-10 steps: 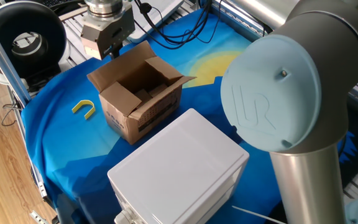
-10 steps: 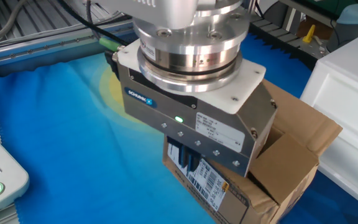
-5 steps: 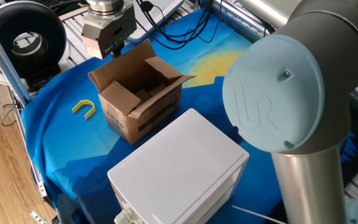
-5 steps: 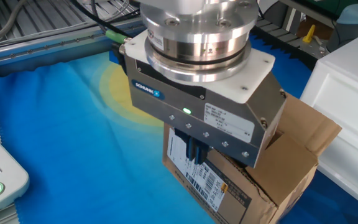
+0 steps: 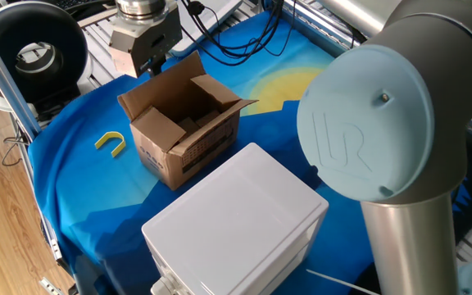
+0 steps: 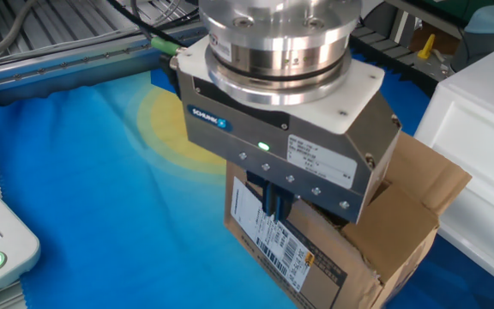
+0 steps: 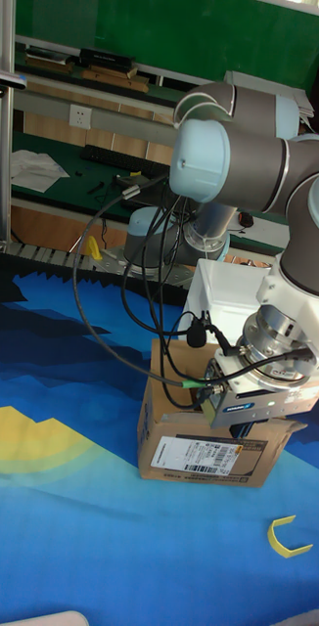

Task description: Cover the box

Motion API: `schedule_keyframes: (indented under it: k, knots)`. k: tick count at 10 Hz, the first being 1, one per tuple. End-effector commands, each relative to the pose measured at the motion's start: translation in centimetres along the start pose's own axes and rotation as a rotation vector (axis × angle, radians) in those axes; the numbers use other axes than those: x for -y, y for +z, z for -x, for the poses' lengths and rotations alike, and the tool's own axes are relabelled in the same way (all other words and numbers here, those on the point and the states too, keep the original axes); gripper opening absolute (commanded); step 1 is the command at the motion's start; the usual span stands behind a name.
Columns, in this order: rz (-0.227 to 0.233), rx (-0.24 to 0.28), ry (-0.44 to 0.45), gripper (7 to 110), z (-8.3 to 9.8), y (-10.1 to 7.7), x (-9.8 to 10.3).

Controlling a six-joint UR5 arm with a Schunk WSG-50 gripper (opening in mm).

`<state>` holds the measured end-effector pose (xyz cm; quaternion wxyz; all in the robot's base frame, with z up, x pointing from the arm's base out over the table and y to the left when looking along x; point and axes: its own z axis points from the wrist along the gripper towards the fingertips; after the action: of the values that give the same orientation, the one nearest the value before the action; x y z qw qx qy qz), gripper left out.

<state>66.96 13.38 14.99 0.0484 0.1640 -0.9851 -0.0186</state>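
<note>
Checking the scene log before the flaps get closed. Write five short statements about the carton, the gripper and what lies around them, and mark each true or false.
1. The cardboard box has its top flaps open. True.
2. The gripper is at the box's edge with the barcode label. True.
3. The white plastic box sits on top of the cardboard box. False: it stands beside it on the blue cloth.
4. The yellow U-shaped piece lies inside the cardboard box. False: it lies on the cloth beside it.
5. The cloth is red. False: blue with a yellow patch.

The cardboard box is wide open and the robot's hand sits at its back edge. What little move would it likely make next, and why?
Probably a short push forward over the opening. The box has its flaps up, and the gripper sits just behind the rear flap, so nudging it should fold that flap down.
</note>
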Motion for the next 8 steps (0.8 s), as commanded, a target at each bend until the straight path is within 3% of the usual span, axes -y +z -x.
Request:
schedule_keyframes:
  k: [1, 8]
  knots:
    - [0.019, -0.030, 0.028, 7, -1.1, -0.3, -0.4]
    - [0.029, -0.112, 0.070, 7, -3.1, -0.3, -0.9]
